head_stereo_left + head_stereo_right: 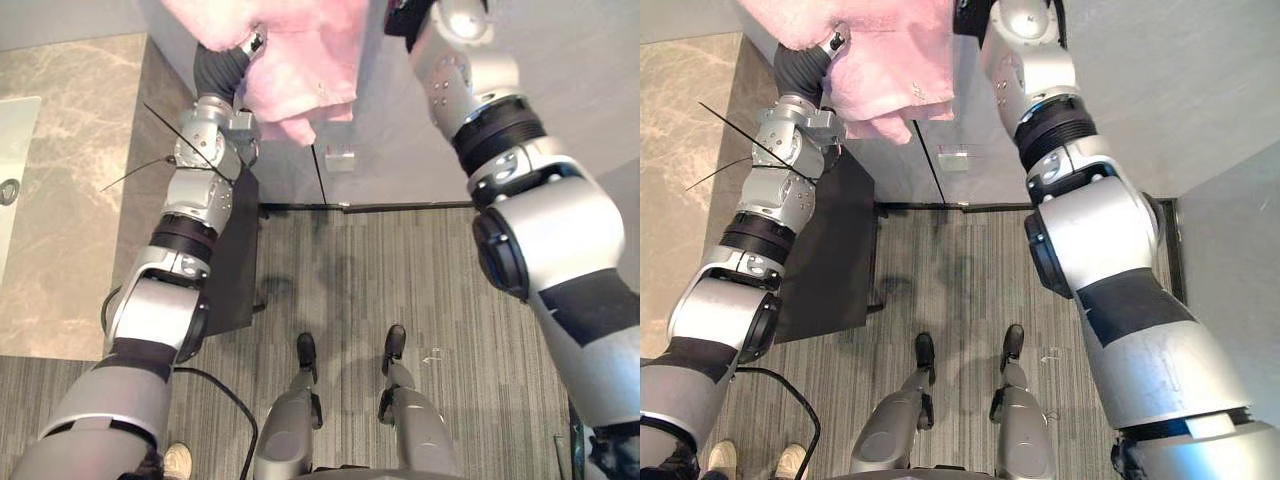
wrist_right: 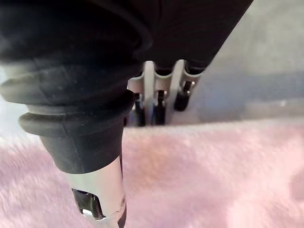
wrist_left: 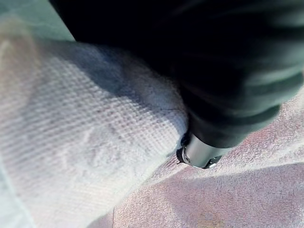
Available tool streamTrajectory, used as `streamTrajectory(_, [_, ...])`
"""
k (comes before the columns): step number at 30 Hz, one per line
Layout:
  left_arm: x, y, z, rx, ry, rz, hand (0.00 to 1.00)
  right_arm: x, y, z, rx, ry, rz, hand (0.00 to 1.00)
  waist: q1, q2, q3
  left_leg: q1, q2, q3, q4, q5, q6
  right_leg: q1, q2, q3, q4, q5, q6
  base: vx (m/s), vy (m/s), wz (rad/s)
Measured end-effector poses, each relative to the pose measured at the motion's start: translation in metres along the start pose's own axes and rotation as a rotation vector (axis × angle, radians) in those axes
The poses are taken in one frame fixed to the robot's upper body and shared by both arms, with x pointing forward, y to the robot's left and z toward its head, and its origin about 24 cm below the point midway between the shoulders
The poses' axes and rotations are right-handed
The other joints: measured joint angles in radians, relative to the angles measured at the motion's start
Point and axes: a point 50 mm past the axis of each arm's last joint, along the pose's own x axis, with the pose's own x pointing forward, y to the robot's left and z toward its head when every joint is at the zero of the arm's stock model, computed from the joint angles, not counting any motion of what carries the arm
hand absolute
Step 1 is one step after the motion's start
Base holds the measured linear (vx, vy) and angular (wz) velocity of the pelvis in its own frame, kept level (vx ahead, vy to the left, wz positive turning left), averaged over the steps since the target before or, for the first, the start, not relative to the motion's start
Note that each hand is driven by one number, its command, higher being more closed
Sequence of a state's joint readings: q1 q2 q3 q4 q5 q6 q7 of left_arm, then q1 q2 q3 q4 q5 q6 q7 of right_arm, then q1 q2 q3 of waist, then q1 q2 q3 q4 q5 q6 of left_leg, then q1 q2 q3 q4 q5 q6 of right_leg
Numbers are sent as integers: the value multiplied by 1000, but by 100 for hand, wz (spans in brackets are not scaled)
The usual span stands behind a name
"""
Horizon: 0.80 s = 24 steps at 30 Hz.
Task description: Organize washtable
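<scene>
Pink towel held up high. The left robot hand seems to pinch its edge. As for the right robot hand, I cannot tell whether it grips anything.

Washtable: beige marble-look top, white basin sunk in at far left edge w/ round drain; dark cabinet side below. Floor: grey striped carpet; person's light shoes on it, lower left.
</scene>
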State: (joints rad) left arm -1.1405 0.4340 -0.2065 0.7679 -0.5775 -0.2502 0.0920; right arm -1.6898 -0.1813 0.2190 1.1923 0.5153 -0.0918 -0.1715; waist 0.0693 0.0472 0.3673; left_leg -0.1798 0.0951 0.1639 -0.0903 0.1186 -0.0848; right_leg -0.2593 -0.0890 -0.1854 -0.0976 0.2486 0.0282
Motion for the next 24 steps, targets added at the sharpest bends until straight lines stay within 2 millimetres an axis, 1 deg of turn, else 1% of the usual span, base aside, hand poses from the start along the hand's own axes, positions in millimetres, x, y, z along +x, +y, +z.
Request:
streamTrajectory(1, [0, 0, 0, 1, -1, 0, 100, -2, 5, -7, -26, 14, 17, 0, 0, 0, 0, -1, -1, -1, 0, 0, 0, 0, 0, -1, 0, 0, 0, 22, 40, 5])
streamTrajectory(2, [0, 0, 0, 1, -1, 1, 100, -3, 8, -10, -38, 19, 26, 0, 0, 0, 0, -1, -2, -2, 0, 0, 0, 0, 0, -2, 0, 0, 0, 24, 41, 4])
streamTrajectory(3, [0, 0, 0, 0, 0, 0, 100, -4, 11, -15, -42, 31, 35, 100, 0, 0, 0, -2, -4, -4, 0, 2, 3, 0, -2, -3, 0, 0, 0, 23, 44, 4])
streamTrajectory(6, [0, -1, 0, 0, 0, 0, 100, -6, 14, -22, -86, 42, 50, 100, 1, 0, 0, -4, -6, -7, 0, 2, 3, 0, -4, -6, 0, 0, 0, 22, 41, 4])
streamTrajectory(10, [0, -1, 0, 0, 0, 0, 100, -7, 14, -23, -116, 39, 56, 100, 1, 0, 0, -4, -6, -9, 0, 2, 3, 1, -4, -6, 0, 0, 0, 26, 38, 2])
streamTrajectory(12, [0, -1, 0, 0, 0, 0, 100, -6, 11, -21, -151, 31, 50, 100, 0, 0, 0, -4, -6, -9, 1, 2, 3, 1, -4, -6, 0, 0, 0, 30, 39, 0])
streamTrajectory(14, [0, -1, 0, 0, 0, 0, 100, -5, 3, -19, -168, 23, 32, 100, 1, 0, 0, -4, -6, -9, 2, 2, 3, 2, -5, -6, 0, 0, 0, 31, 40, 0])
streamTrajectory(18, [0, 2, 1, 8, -3, 2, 100, -1, -32, -6, -174, 2, -62, 100, 1, 0, 0, 5, -8, -4, 3, 2, 3, 10, -12, -5, 0, 0, 0, 30, 42, -1])
streamTrajectory(19, [0, 4, 2, 14, -5, 2, 100, -1, -38, -4, -170, -2, -79, 100, 0, 0, 0, 9, -8, 0, 4, 2, 3, 12, -13, -3, 0, 0, 0, 32, 40, -4])
streamTrajectory(21, [2, 3, 6, 23, -15, -7, 100, 0, -43, 1, -190, -9, -86, 100, -2, 0, 0, 12, -11, 5, 4, 2, 3, 12, -15, 3, 0, 0, 0, 19, 18, -8])
streamTrajectory(22, [5, 0, 10, 32, -30, -20, 100, 0, -43, 1, -190, -8, -88, 100, -3, 0, 0, 14, -11, 7, 5, 2, 3, 12, -15, 6, 0, 0, 0, 6, 6, -9])
streamTrajectory(24, [6, -2, 13, 36, -38, -31, 100, 0, -44, 2, -193, -6, -90, 100, -3, 0, 0, 16, -10, 10, 8, 2, 3, 14, -14, 9, 0, 0, 0, 1, 1, -6])
